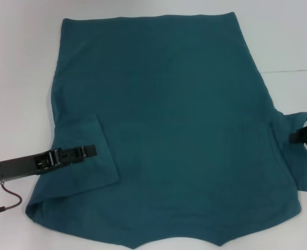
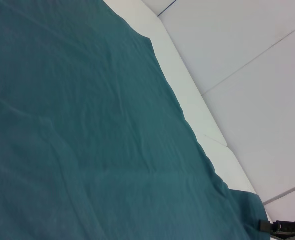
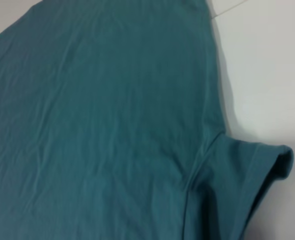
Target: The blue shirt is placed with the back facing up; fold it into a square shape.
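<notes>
On the white table (image 1: 18,62), the big dark teal-blue knit T-shirt (image 1: 179,130) lies spread flat, covering most of it. Its left sleeve is folded in over the body, and the left gripper (image 1: 88,151) sits right on top of that folded sleeve; can't tell how its fingers are set. The right gripper (image 1: 299,136) is at the shirt's right sleeve, touching the edge, and its grip is also impossible to tell.
</notes>
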Tool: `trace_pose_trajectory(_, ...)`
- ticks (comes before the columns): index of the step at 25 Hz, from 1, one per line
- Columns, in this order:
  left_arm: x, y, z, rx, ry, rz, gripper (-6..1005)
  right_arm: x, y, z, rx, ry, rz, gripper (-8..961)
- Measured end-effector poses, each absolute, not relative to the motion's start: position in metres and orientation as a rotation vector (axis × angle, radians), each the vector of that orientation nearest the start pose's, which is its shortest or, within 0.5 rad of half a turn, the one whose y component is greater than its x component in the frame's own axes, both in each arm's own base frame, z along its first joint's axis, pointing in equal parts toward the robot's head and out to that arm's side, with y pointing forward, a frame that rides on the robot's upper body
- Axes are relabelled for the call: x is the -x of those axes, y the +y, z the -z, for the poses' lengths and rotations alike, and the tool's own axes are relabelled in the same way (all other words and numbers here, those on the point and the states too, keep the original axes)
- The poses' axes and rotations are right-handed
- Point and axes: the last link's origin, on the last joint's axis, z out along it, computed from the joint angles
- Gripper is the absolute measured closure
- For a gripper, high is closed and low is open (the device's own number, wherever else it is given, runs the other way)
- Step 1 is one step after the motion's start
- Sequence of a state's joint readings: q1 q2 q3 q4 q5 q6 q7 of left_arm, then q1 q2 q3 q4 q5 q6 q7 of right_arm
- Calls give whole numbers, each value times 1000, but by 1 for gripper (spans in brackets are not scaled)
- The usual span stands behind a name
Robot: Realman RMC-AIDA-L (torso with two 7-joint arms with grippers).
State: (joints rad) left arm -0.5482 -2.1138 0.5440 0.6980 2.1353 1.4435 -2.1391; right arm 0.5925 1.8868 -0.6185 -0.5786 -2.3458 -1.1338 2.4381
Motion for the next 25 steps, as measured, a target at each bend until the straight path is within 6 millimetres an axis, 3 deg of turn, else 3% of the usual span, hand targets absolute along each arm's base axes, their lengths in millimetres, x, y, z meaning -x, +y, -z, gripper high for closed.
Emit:
trace_pose_trajectory(4,279,345,-4,2268,-1663,774,365,-356,382,-80,1819,1775,-350,637)
trace_pose_trajectory(6,279,345,-4,2266,-1664,775,365,-356,382,-80,1818,1772,-342,863)
trace_pose_trajectory(12,280,344,-4,2263,-1666,775,365,-360,385,-87,1803,1739,-283,944)
trace_pose_trajectory(17,282,343,-4,2255,-1672,776,365,-360,395,-105,1760,1682,-217,944)
trace_pose_trajectory(25,281,343,-4,2251,-1672,788,366,-341,419,-116,1777,1586,-127,944)
